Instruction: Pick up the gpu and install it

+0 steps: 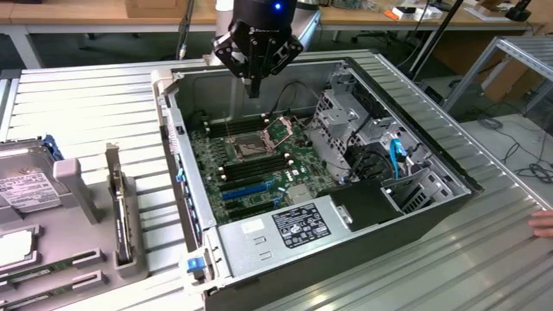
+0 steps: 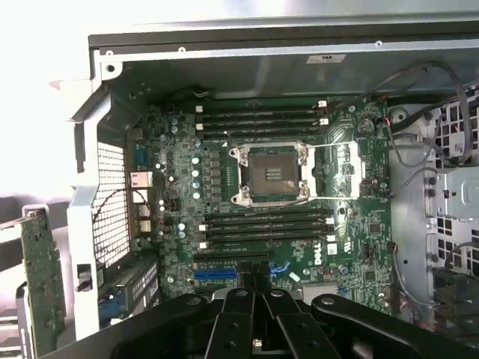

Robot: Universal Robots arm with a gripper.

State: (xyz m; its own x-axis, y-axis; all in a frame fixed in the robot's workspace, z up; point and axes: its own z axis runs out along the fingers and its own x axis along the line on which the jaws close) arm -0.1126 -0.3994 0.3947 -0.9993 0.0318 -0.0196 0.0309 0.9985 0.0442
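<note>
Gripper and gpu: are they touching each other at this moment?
Apart. In the exterior view the shut gripper hangs over the open computer case, while the gpu stands upright outside the case on the exterior view's left.

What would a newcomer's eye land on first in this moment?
The open computer case lying on the ribbed metal table dominates. Its green motherboard is bared, with the empty processor socket near the middle. Above the case's far edge hangs the black gripper, jaws shut, with nothing visible between them.
</note>
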